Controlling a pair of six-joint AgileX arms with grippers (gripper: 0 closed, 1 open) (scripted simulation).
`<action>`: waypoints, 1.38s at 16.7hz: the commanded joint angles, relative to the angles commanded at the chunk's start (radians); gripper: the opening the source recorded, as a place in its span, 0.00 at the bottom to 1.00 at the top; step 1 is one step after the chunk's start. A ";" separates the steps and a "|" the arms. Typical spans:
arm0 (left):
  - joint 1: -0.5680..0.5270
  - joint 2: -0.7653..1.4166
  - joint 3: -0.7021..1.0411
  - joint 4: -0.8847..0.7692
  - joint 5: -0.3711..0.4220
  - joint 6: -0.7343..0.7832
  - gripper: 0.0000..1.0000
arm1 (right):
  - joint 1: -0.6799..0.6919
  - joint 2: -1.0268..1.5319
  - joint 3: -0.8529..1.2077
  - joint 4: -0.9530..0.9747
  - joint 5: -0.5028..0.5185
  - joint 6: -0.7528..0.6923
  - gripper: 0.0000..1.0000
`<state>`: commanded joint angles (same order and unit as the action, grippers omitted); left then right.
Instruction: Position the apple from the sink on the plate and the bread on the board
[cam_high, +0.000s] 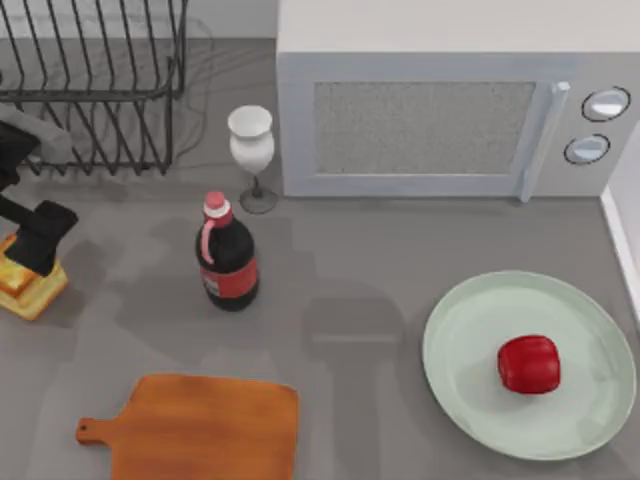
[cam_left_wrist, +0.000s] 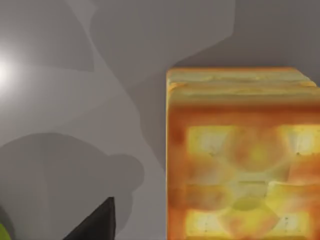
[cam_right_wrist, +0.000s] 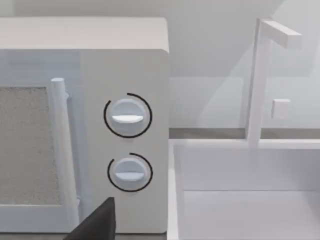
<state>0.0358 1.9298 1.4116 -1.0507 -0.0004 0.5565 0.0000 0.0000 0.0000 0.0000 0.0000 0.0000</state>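
— Apple (cam_high: 528, 364), where? Glossy red, it lies on pale green plate (cam_high: 470, 400), at the bench's right.
— And bread (cam_high: 28, 283)?
— At left edge under left gripper (cam_high: 38, 240); grip I cannot tell. Left wrist view shows its toasted top (cam_left_wrist: 242, 165). Wooden board (cam_high: 205, 428) lies bare.

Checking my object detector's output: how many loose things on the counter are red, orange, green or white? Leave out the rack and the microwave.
Red: 1, apple
Red-and-dark: 1, bottle
Orange: 2, bread, board
Green: 1, plate
White: 1, goblet
Total: 6
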 joint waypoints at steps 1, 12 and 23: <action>0.001 0.001 -0.002 0.002 0.000 -0.001 1.00 | 0.000 0.000 0.000 0.000 0.000 0.000 1.00; 0.007 0.096 -0.134 0.232 0.001 0.004 1.00 | 0.000 0.000 0.000 0.000 0.000 0.000 1.00; 0.007 0.107 -0.146 0.252 0.001 0.004 0.55 | 0.000 0.000 0.000 0.000 0.000 0.000 1.00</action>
<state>0.0430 2.0370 1.2654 -0.7991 0.0004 0.5609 0.0000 0.0000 0.0000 0.0000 0.0000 0.0000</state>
